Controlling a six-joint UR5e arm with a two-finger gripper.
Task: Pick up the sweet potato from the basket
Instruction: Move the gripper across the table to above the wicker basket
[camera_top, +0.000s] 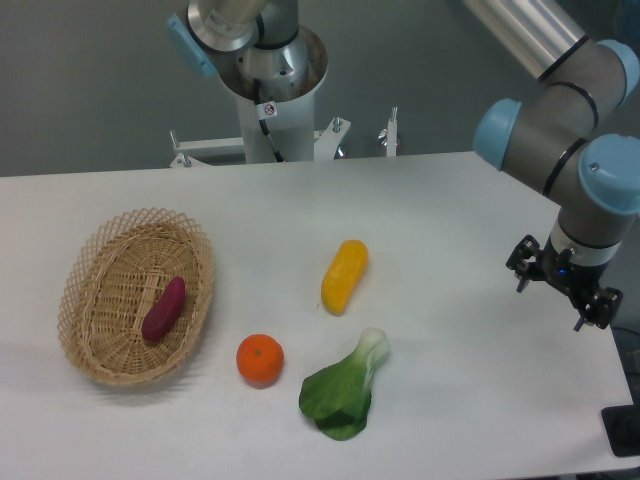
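The sweet potato (164, 309), a small reddish-purple tuber, lies slanted on the floor of the woven tan basket (95, 345) at the left of the table. My gripper (562, 290) hangs at the far right, above the table near its right edge, far from the basket. Its two black fingers stand apart and hold nothing.
A yellow oblong vegetable (344, 276) lies mid-table. A round orange (260, 359) sits just right of the basket. A green leafy bok choy (345, 388) lies near the front edge. The robot's base (272, 95) stands behind the table's back edge.
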